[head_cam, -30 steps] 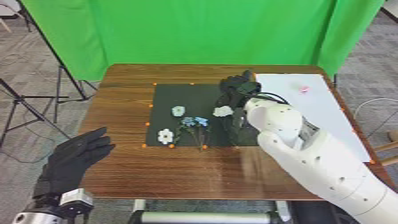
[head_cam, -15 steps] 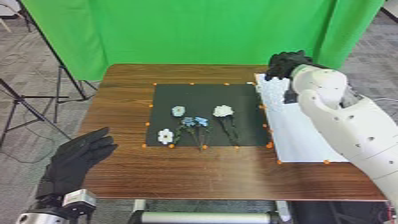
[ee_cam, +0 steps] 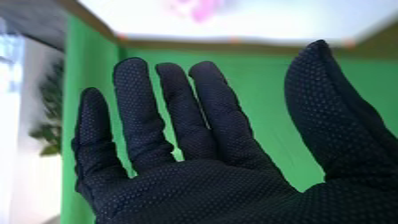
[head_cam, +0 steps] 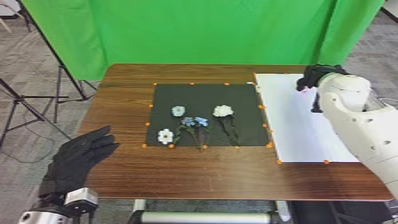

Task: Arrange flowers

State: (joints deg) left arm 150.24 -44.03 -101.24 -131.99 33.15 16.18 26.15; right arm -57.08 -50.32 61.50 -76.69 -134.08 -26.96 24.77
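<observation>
Glove off the flowers and away! A second ago the right hand (head_cam: 325,75) was over the black mat (head_cam: 204,93) in mid-frame; now it has swung across to the upper right of the head view, above the white sheet (head_cam: 289,125). Fingers straight, thumb spread wide, nothing in its grasp: that hand is open. And there's the likely target, the pink flower (head_cam: 305,91), a small bright spot right by the glove at the upper right. Back in the middle, the big white flower (head_cam: 223,111) sits uncovered at the mat's right side, its stems trailing down, with the blue flowers (head_cam: 195,121) left of it, the pale blue flower (head_cam: 179,111) just above those and the small white flower (head_cam: 165,136) at the mat's lower left. So the white one looks settled, and play moves to the pink, which I'd judge still has to join the others. Next call: lower and pinch gently, because a thin stem could slip or roll. Down at lower left, the left hand (head_cam: 75,161) waits, open and empty.
</observation>
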